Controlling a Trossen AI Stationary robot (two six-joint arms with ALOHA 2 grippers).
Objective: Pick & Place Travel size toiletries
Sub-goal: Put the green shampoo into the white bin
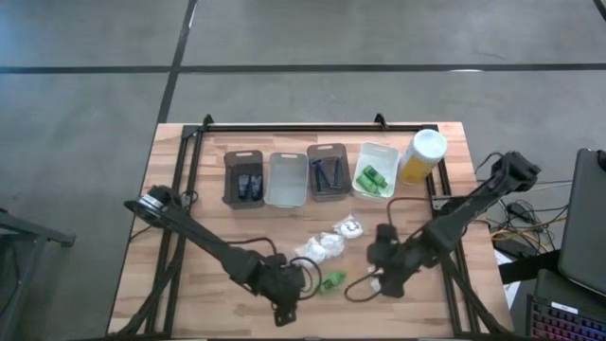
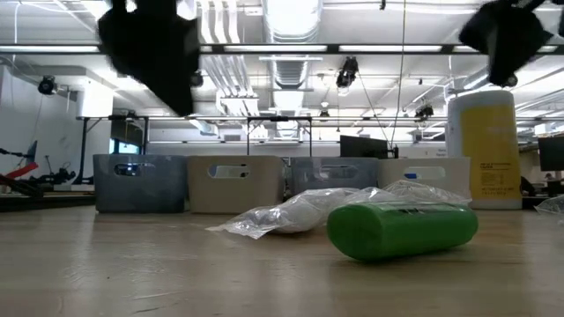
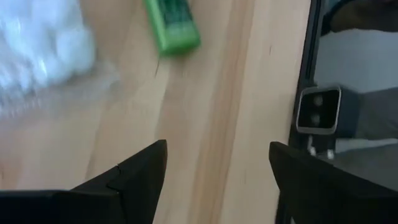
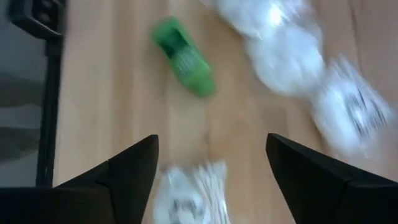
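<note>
We can't read the print on the white sachets [image 4: 292, 46], smeared by blur in the right wrist view. In the low view both arms are cut off at the top edge, grippers partly seen. The bin contents [image 1: 248, 185] are too small to identify from above. The sachet [image 4: 189, 196] between the right gripper's fingers runs off the frame's edge.

The wooden surface [image 1: 189, 189] stood on a grey concrete floor [image 1: 85, 114] crossed by dark seam lines. In the low view, the room behind was a bright workshop with rows of fluorescent ceiling lights [image 2: 291, 48], exposed ducts [image 2: 291, 75] and hanging cables. Computer monitors [image 2: 366, 145] sat on distant desks, and a laptop [image 1: 582, 223] lay just beside the surface's right edge.
</note>
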